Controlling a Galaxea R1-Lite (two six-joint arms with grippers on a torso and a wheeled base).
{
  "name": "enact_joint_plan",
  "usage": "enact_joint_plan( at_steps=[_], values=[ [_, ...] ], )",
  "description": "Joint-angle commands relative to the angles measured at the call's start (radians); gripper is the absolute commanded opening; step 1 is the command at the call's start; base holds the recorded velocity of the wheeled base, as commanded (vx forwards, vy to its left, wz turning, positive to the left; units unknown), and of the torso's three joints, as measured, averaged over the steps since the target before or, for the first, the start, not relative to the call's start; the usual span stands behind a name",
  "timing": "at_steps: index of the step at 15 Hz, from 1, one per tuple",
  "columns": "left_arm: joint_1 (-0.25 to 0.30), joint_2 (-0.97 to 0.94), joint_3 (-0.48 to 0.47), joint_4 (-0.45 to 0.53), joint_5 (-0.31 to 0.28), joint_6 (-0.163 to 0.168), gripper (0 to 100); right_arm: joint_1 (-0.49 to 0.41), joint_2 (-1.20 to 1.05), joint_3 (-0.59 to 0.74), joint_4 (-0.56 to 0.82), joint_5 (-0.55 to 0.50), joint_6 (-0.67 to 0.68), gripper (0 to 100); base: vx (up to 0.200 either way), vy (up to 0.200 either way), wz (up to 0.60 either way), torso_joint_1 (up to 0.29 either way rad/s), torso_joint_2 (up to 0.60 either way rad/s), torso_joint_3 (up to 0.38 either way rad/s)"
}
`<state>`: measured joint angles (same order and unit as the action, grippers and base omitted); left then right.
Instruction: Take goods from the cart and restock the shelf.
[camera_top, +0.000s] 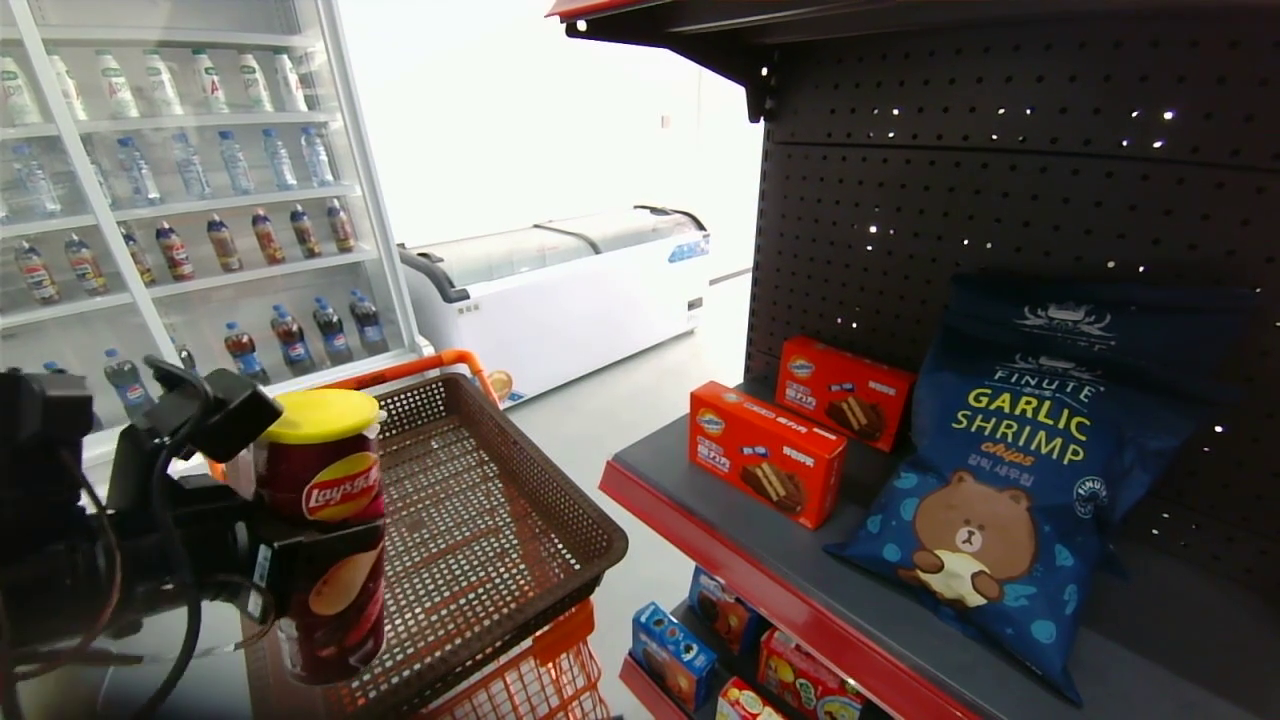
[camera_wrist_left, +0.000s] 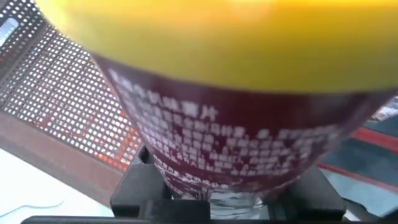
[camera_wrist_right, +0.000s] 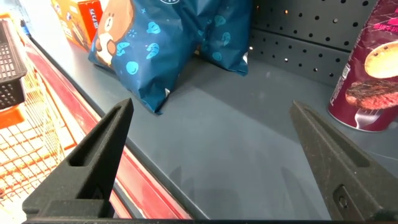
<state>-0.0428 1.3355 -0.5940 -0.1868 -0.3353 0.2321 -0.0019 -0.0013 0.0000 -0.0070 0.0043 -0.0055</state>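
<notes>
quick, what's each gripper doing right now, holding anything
Left gripper: shut on the chips can.
Right gripper: open, empty, over the shelf.

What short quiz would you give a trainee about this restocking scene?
1. True or false: the left gripper is shut on a yellow-lidded chips can.
2. What lies on the shelf next to the red snack boxes? A. garlic shrimp chips bag B. water bottles C. a basket
3. Fill in: the right gripper over the shelf is ____.
Key: 1 true; 2 A; 3 open.
</notes>
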Motion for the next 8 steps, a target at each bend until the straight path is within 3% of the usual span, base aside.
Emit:
enact_joint_plan(
  at_steps=[1, 3, 5, 6, 7, 8],
  values=[
    [-0.08, -0.142, 0.017, -0.01, -0.025, -0.005, 0, 0.0, 0.001, 0.0, -0.001, 0.0, -0.001, 100, 0.0, 0.0, 0.0, 0.0, 0.0, 0.0],
    [-0.143, -0.142, 0.025, -0.085, -0.05, 0.0, 0, 0.0, 0.001, 0.0, -0.001, 0.0, -0.001, 100, 0.0, 0.0, 0.0, 0.0, 0.0, 0.0],
    [-0.244, -0.128, 0.019, -0.122, -0.09, -0.013, 0, 0.0, 0.001, 0.0, 0.001, 0.0, -0.002, 100, 0.0, 0.0, 0.0, 0.0, 0.0, 0.0],
    [-0.322, -0.121, 0.002, -0.122, -0.177, -0.07, 0, 0.0, 0.001, 0.0, 0.001, 0.0, -0.002, 100, 0.0, 0.0, 0.0, 0.0, 0.0, 0.0],
    [-0.338, -0.124, -0.001, -0.129, -0.241, -0.117, 0, 0.0, 0.001, 0.0, -0.001, 0.0, -0.002, 100, 0.0, 0.0, 0.0, 0.0, 0.0, 0.0],
    [-0.342, -0.125, -0.004, -0.132, -0.278, -0.128, 0, 0.0, 0.001, 0.0, 0.001, 0.0, -0.002, 100, 0.0, 0.0, 0.0, 0.0, 0.0, 0.0]
  ],
)
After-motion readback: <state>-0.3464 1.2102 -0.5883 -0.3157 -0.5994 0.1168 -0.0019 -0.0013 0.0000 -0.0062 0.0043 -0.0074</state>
